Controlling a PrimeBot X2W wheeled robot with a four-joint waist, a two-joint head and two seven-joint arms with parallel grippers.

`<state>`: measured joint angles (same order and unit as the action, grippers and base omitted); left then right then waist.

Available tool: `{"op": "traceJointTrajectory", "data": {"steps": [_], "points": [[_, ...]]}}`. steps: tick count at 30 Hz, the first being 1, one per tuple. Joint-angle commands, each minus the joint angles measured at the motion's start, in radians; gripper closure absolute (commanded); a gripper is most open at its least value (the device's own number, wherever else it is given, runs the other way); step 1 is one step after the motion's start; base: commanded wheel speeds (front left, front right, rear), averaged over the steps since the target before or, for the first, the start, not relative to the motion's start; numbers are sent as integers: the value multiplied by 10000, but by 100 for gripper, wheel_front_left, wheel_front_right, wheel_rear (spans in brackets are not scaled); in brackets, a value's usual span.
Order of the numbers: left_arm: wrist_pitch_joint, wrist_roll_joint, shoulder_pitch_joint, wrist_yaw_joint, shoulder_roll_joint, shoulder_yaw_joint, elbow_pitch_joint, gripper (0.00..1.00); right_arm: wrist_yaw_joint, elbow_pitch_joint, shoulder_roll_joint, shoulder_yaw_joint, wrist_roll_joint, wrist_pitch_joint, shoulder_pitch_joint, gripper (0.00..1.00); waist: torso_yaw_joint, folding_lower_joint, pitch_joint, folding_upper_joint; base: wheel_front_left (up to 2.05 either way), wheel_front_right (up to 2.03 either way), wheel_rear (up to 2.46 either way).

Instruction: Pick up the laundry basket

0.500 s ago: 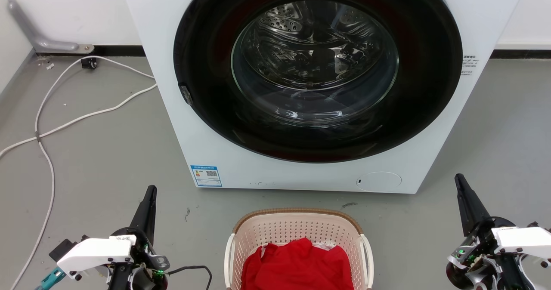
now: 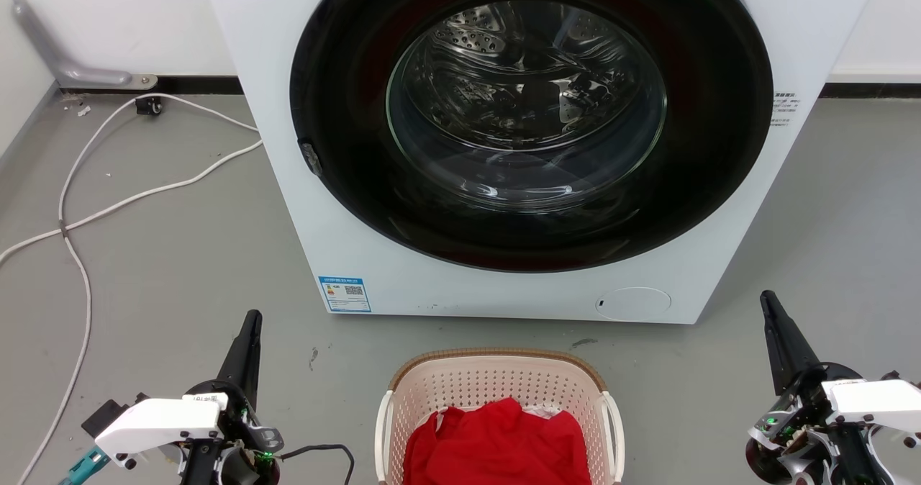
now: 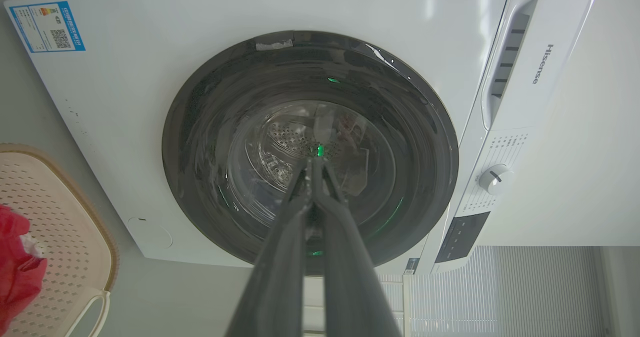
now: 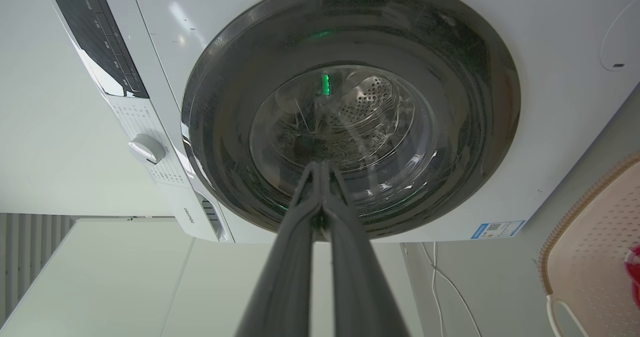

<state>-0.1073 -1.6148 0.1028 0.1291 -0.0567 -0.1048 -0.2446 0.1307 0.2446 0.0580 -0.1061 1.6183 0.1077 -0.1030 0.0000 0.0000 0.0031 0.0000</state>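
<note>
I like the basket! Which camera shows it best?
The head view: the laundry basket sits bottom centre, both white handles and red cloth showing, near end cut off. The left wrist view catches one end at its left edge; the right wrist view, a corner at its right edge.

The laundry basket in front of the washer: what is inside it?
The laundry basket holds a red cloth, with a bit of white fabric at its far edge. Anything under the red cloth is covered.
</note>
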Motion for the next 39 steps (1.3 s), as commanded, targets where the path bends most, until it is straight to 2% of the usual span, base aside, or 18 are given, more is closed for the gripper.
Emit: {"op": "traceJointTrajectory", "data": {"steps": [1, 2, 3, 9, 14, 25, 39], "points": [[-41, -7, 104, 29, 6, -34, -15, 100, 0, 10, -39, -18, -62, 42, -110, 100, 0, 0, 0, 0, 0, 0, 0], [-43, -6, 104, 29, 7, -35, -15, 100, 0, 10, -39, -20, -63, 44, -110, 100, 0, 0, 0, 0, 0, 0, 0], [6, 2, -16, -2, 6, 2, -29, 0, 0, 24, -2, 0, 1, -8, 18, 0, 0, 0, 0, 0, 0, 0, 0], [170, 134, -271, -8, 70, 59, -191, 0, -2, 214, -32, 7, -55, -177, 326, 0, -3, 0, 2, 0, 0, 0, 0], [369, 1003, -279, -63, 69, 90, 1, 0, -2, 51, -34, -84, -827, -377, 395, 0, -9, 0, 11, 0, 0, 0, 0], [878, 3912, -340, -581, 36, 662, 546, 0, -1, -769, -39, 141, -4207, -882, 665, 0, -10, 0, 46, 0, 0, 0, 0], [1434, 6278, -483, -1208, -101, 1216, 901, 0, -1, -1206, -45, 357, -7243, -1444, 1012, 0, -11, 0, 80, 0, 0, 0, 0]]}}
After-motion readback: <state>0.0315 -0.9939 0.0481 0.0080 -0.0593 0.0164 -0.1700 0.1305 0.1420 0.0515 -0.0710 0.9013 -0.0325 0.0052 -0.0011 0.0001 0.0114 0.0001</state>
